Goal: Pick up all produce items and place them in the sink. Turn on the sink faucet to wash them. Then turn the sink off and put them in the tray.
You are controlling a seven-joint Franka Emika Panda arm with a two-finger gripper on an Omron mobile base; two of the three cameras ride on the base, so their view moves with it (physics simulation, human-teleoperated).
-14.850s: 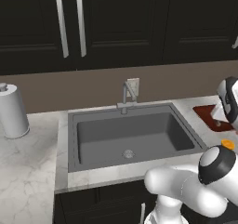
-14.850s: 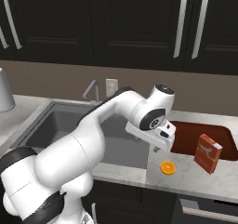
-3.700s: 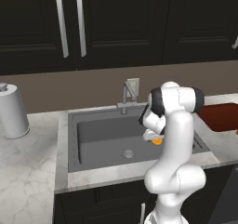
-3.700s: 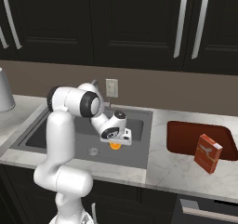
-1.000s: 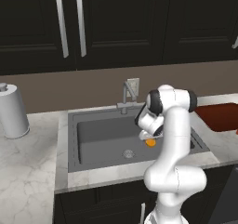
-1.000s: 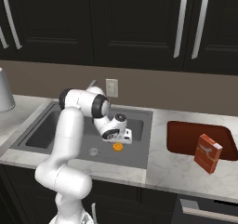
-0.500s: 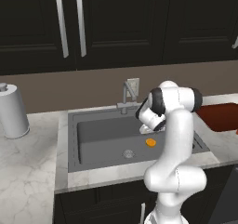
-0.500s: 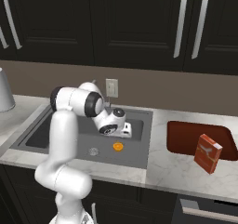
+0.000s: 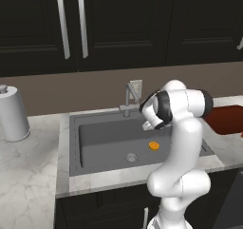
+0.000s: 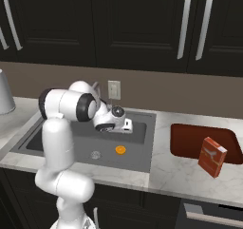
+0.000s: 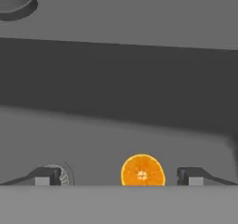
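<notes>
And it's let go: the orange half (image 9: 154,146) now lies cut side up on the floor of the sink (image 9: 69,142), just right of the round drain (image 9: 130,157), and the claw (image 10: 127,126) has lifted clear of it, spread wide with nothing between its tips. A second ago it hung low over the fruit; now it's risen toward the faucet (image 9: 129,97) at the back rim. So the drop looks done, and I'd guess the water comes next. The red tray (image 10: 204,142) waits on the desk (image 10: 190,176) to the right, beside a small red box (image 10: 211,157).
</notes>
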